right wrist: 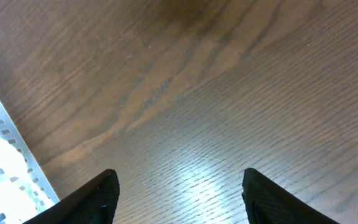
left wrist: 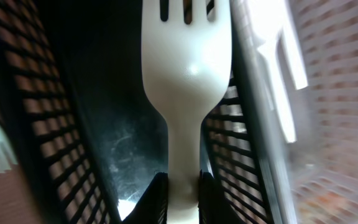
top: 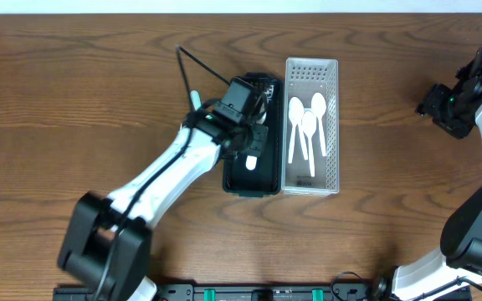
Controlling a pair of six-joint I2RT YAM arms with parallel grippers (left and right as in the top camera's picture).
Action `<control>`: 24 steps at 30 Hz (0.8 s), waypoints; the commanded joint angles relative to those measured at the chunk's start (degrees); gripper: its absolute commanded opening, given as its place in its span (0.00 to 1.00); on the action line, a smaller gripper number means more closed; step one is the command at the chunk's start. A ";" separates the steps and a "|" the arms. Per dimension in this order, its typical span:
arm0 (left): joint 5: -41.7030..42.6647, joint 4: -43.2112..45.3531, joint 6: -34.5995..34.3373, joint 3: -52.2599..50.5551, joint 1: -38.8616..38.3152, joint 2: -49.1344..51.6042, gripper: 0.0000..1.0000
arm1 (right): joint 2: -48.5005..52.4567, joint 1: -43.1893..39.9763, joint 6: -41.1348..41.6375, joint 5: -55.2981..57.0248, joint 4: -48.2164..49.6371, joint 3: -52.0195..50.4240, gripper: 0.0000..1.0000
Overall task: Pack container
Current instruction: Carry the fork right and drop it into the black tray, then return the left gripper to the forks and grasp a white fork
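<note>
A black slatted container (top: 234,186) stands mid-table, and a white perforated container (top: 331,125) touches its right side. My left gripper (top: 253,140) hangs over the black container, shut on the handle of a white plastic fork (top: 252,159). In the left wrist view the fork (left wrist: 185,68) points tines-forward between the jaws (left wrist: 183,186), above the black container's floor (left wrist: 117,137). Four white spoons (top: 308,125) lie in the white container. My right gripper (top: 442,104) is open and empty at the far right, over bare wood (right wrist: 179,186).
A black cable (top: 199,67) loops above the left arm to its gripper. The white container's corner shows in the right wrist view (right wrist: 5,155). A black rail (top: 258,293) lines the table's front edge.
</note>
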 commanded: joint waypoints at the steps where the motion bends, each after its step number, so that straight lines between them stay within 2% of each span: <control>1: -0.92 0.90 -3.13 0.57 -0.04 0.52 0.30 | 0.63 -0.42 -0.09 -0.46 -0.11 -0.37 0.67; 3: -0.76 0.74 -3.08 1.97 -0.04 -0.90 0.41 | 0.63 -0.42 -0.09 -0.46 -0.13 -0.37 0.67; 7: -0.83 0.22 -0.76 4.52 0.26 -7.45 0.81 | 0.63 -0.42 -0.07 -0.48 -0.15 -0.37 0.67; 8: -1.40 -0.20 1.97 4.52 0.59 -9.27 0.84 | 0.63 -0.42 -0.07 -0.46 -0.15 -0.37 0.67; 10: -4.87 -2.10 6.95 4.52 1.70 -12.41 0.84 | 0.63 -0.42 -0.09 -0.46 -0.26 -0.37 0.67; 13: -14.29 -8.79 7.30 4.52 5.31 -14.36 0.85 | 0.63 -0.42 -0.09 -0.46 -0.28 -0.37 0.68; 15: -16.92 -13.92 7.28 4.13 9.20 -13.68 0.86 | 0.63 -0.42 -0.07 -0.46 -0.26 -0.37 0.68; 18: -16.87 -18.10 6.99 2.36 16.39 -10.75 0.86 | 0.63 -0.42 -0.07 -0.48 -0.22 -0.37 0.68; 20: -16.39 -18.58 6.93 1.46 20.20 -8.22 0.90 | 0.63 -0.42 -0.07 -0.48 -0.17 -0.37 0.68; 24: -12.37 -17.88 10.05 1.36 25.42 -1.44 0.90 | 0.63 -0.42 -0.04 -0.48 -0.04 -0.37 0.68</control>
